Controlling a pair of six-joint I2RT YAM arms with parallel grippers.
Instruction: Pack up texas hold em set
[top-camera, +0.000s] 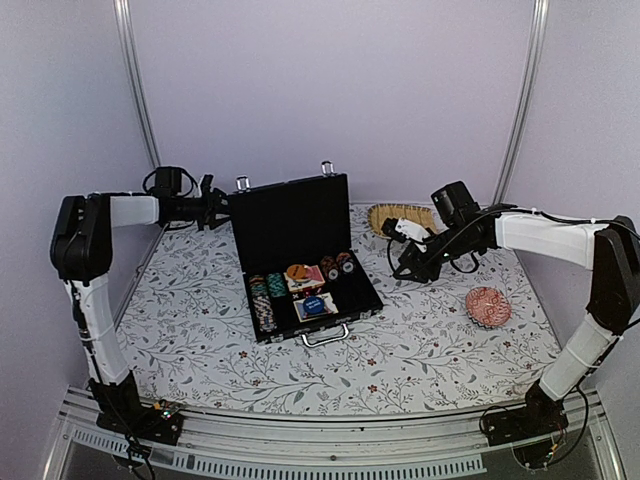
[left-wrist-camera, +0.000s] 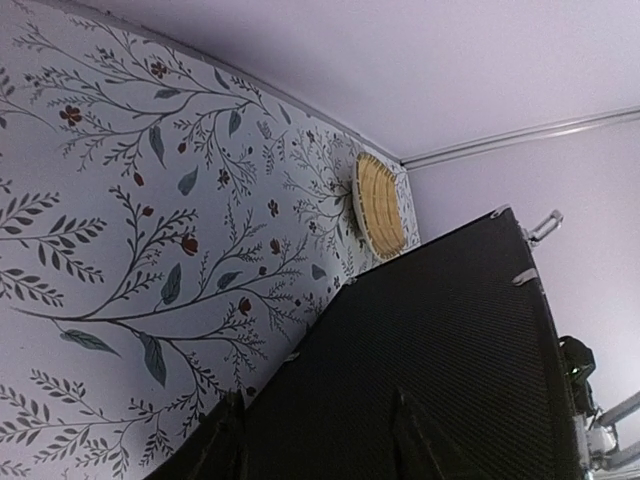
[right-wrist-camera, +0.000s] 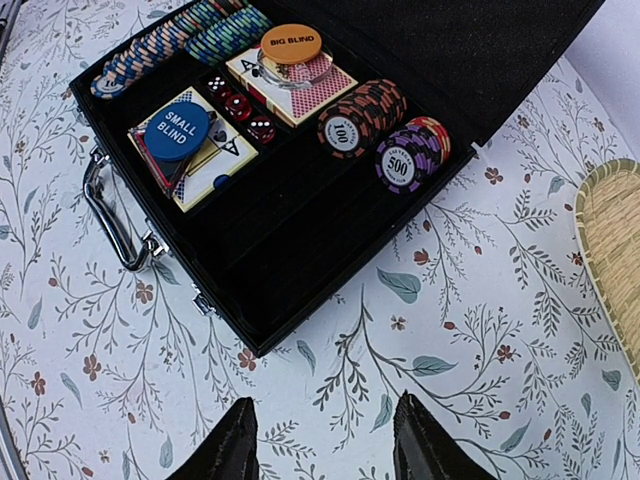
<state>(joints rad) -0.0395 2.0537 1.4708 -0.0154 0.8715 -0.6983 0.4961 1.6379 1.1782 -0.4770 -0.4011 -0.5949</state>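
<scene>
The black briefcase (top-camera: 300, 262) of the texas hold em set lies open mid-table, its lid (top-camera: 292, 222) standing upright. In the tray I see chip rows (right-wrist-camera: 190, 35), card decks (right-wrist-camera: 290, 85), red dice (right-wrist-camera: 240, 110), a blue SMALL BLIND disc (right-wrist-camera: 176, 131), an orange BIG BLIND disc (right-wrist-camera: 291, 43) and two chip stacks (right-wrist-camera: 385, 125). The metal handle (right-wrist-camera: 110, 210) faces the front. My left gripper (left-wrist-camera: 320, 445) is open behind the lid's left side, its fingers spread against the textured black back (left-wrist-camera: 450, 350). My right gripper (right-wrist-camera: 325, 450) hangs open over the tablecloth just right of the case, holding nothing.
A woven straw mat (top-camera: 405, 217) lies at the back right, behind the right arm. A red patterned round dish (top-camera: 488, 306) sits on the right side of the floral tablecloth (top-camera: 420, 350). Metal frame posts and a plain wall stand behind the table.
</scene>
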